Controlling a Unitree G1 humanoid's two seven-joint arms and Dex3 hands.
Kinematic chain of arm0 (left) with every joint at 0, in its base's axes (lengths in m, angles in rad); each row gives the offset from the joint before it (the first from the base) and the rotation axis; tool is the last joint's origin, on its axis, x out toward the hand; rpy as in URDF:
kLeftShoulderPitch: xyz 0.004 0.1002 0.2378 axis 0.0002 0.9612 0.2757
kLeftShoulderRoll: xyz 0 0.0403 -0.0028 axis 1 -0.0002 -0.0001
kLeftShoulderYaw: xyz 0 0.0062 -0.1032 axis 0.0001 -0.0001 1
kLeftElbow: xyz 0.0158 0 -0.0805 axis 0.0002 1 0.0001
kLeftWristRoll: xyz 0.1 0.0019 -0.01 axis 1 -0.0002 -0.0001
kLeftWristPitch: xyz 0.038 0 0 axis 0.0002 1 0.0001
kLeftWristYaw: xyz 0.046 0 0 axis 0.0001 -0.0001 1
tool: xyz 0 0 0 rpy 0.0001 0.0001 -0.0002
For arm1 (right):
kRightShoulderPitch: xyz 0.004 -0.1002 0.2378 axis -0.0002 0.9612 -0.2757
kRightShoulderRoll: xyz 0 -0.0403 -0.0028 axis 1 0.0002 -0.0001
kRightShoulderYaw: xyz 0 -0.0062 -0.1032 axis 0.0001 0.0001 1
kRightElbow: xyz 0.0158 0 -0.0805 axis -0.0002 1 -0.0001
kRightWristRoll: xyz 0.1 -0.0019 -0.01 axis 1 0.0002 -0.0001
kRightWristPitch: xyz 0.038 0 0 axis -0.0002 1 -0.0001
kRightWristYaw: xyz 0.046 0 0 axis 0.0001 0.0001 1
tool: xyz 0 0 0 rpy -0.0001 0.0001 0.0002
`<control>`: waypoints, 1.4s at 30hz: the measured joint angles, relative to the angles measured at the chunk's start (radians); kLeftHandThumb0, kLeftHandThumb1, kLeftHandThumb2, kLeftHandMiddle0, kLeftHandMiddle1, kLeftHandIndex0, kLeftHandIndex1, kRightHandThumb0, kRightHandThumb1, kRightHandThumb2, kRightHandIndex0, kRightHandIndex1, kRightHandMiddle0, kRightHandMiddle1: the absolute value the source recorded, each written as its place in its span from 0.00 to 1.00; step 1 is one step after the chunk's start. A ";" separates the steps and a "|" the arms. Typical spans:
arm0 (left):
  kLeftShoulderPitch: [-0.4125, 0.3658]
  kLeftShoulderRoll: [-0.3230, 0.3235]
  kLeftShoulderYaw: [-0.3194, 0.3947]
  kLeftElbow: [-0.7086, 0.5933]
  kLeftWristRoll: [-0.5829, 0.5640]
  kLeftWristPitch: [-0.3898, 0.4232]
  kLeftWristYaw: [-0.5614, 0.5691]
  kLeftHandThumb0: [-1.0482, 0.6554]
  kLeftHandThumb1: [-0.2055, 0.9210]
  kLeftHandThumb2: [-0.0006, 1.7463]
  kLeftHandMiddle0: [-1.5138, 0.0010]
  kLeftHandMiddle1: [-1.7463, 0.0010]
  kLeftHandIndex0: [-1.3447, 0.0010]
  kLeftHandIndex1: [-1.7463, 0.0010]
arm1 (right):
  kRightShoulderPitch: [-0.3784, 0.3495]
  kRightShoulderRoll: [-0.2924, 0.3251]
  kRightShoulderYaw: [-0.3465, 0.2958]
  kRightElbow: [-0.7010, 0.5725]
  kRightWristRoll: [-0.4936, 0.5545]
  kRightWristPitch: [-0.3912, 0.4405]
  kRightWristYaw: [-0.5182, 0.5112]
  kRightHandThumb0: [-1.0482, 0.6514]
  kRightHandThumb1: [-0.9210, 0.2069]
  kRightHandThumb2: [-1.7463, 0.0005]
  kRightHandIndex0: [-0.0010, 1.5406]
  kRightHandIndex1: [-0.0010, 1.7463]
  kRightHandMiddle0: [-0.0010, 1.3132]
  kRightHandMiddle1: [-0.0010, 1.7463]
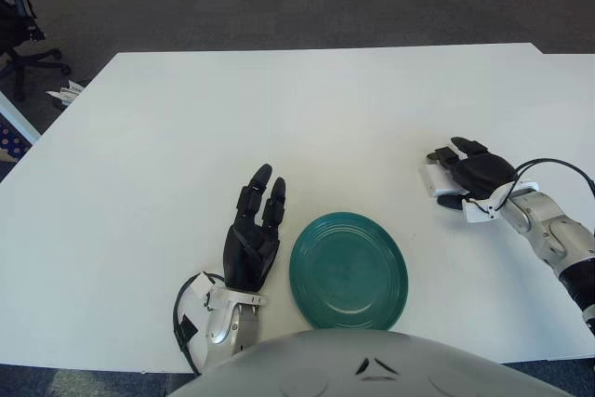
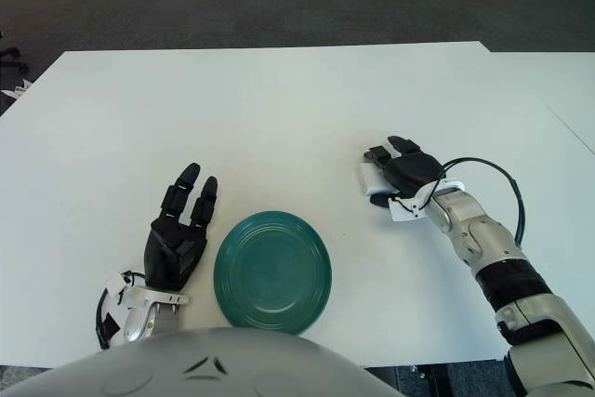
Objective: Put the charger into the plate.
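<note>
plate [image 1: 349,271] lower centre, empty | my left hand [image 1: 253,234] just left of it, fingers spread, idle | my right hand [image 1: 474,174] mid-right, fingers open around white charger [image 1: 433,178], grip unclear | charger likely light, rigid, smooth: pinch its flat sides.

Plain teal plate [image 1: 349,271] on a white table [image 1: 279,118]. White charger [image 2: 374,179] beneath the right hand's [image 2: 404,174] black fingers [image 2: 379,154].

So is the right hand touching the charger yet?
Touching. In the right eye view the right hand lies over the white charger, its dark fingers open at its sides. The green plate holds nothing.
</note>
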 measured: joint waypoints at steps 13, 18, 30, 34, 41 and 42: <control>-0.004 0.001 0.001 -0.002 0.003 -0.002 0.000 0.00 1.00 0.65 0.94 1.00 1.00 0.77 | -0.134 0.021 0.079 0.229 -0.012 -0.016 -0.108 0.04 0.00 0.56 0.26 0.02 0.00 0.39; -0.004 0.001 0.002 -0.001 -0.003 0.000 -0.004 0.00 1.00 0.65 0.94 1.00 1.00 0.79 | -0.160 0.031 0.100 0.295 -0.011 -0.025 -0.138 0.07 0.00 0.59 0.20 0.47 0.01 0.58; -0.015 0.004 0.013 0.001 -0.010 0.010 -0.009 0.00 1.00 0.65 0.95 1.00 1.00 0.81 | -0.238 0.059 0.138 0.461 -0.006 -0.082 -0.260 0.37 0.22 0.51 0.39 0.99 0.28 0.99; -0.020 0.005 0.017 0.001 -0.009 0.011 -0.009 0.00 1.00 0.65 0.95 1.00 1.00 0.81 | -0.188 0.037 0.119 0.369 0.023 -0.059 -0.226 0.38 0.23 0.50 0.41 1.00 0.28 1.00; -0.032 0.005 0.027 0.009 -0.009 0.018 -0.009 0.00 1.00 0.65 0.95 1.00 1.00 0.80 | -0.162 0.026 0.103 0.316 0.050 -0.016 -0.181 0.38 0.25 0.49 0.44 1.00 0.28 1.00; -0.033 0.005 0.028 0.011 -0.009 0.018 -0.009 0.00 1.00 0.65 0.95 1.00 1.00 0.80 | -0.162 0.025 0.103 0.311 0.051 -0.013 -0.174 0.38 0.25 0.48 0.44 1.00 0.28 1.00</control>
